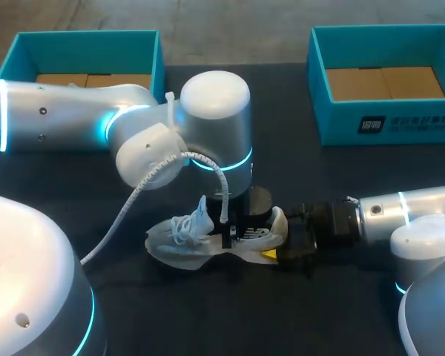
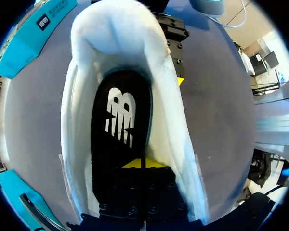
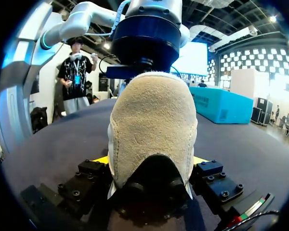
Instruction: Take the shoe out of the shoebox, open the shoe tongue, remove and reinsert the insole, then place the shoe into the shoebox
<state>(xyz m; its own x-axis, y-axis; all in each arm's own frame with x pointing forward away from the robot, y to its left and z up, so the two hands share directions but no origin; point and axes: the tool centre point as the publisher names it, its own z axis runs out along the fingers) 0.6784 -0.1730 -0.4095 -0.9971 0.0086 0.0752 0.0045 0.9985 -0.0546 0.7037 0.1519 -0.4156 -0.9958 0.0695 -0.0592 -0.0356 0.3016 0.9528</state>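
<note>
A white shoe (image 1: 182, 241) lies on the dark table, toe to the left, laces loose. My right gripper (image 1: 282, 241) comes in from the right and is shut on its heel (image 3: 151, 120), one yellow-tipped finger (image 3: 100, 160) on each side. My left gripper (image 2: 142, 163) hangs straight down into the shoe's opening, shut, with its yellow tips together on the black insole (image 2: 120, 115). The insole lies flat inside the shoe (image 2: 82, 120). Whether the tips pinch it I cannot tell. In the head view the shoe's side mostly hides that gripper's fingers.
Two teal shoeboxes stand at the table's back, one at the left (image 1: 96, 35) and one at the right (image 1: 386, 122), both open-topped with brown cardboard inside. A white cable (image 1: 133, 200) hangs from the left arm toward the front left.
</note>
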